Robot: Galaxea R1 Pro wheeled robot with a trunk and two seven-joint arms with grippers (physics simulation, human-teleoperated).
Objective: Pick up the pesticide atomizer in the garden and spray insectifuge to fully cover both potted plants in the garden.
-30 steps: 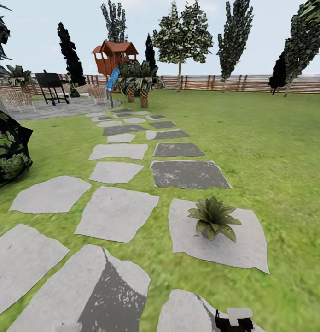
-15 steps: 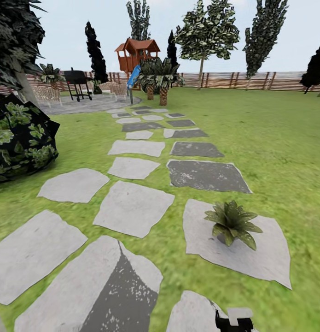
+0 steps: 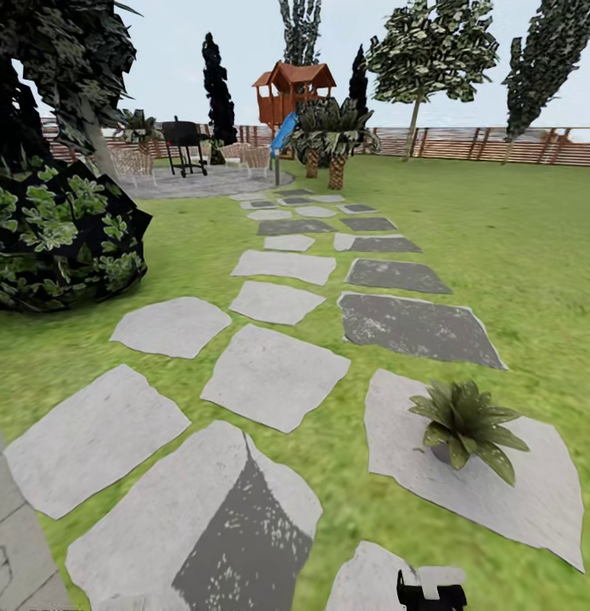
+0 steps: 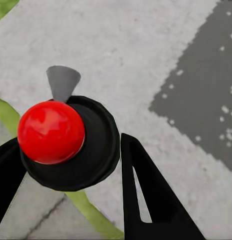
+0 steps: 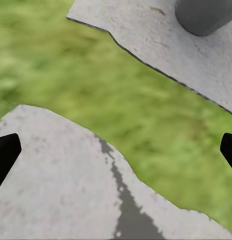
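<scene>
- My left gripper (image 4: 70, 165) is closed around the pesticide atomizer (image 4: 65, 137): in the left wrist view its black fingers (image 4: 151, 200) sit on either side of the black body, with the red round cap facing the camera and a grey nozzle poking out past it. Below it lies a grey stepping stone (image 4: 146, 55) with a dark patch.
- My right gripper (image 5: 116, 150) is spread wide and carries nothing; its two black fingertips sit at opposite edges of the right wrist view, over lawn and stone. Part of it also shows at the bottom edge of the head view (image 3: 430, 591).
- What has changed over the last second: the whole head view has swung, so the camera has turned, not the things. The potted plant (image 3: 466, 422) now sits further right and lower in the picture, and the dark leafy shrub (image 3: 61, 233) at the left edge has moved further into view.
- I judge from this that the base is turning or rolling while the spray step has not begun.
- The potted plant stands on a pale stone (image 3: 532, 501) just ahead of the right gripper; in the right wrist view its grey pot (image 5: 203, 15) is near.
- It lies to the right of the stone under the atomizer, so I expect the left arm must reach across, or the base must turn back.
- I cannot pick out the second potted plant in the garden (image 3: 498, 238).
</scene>
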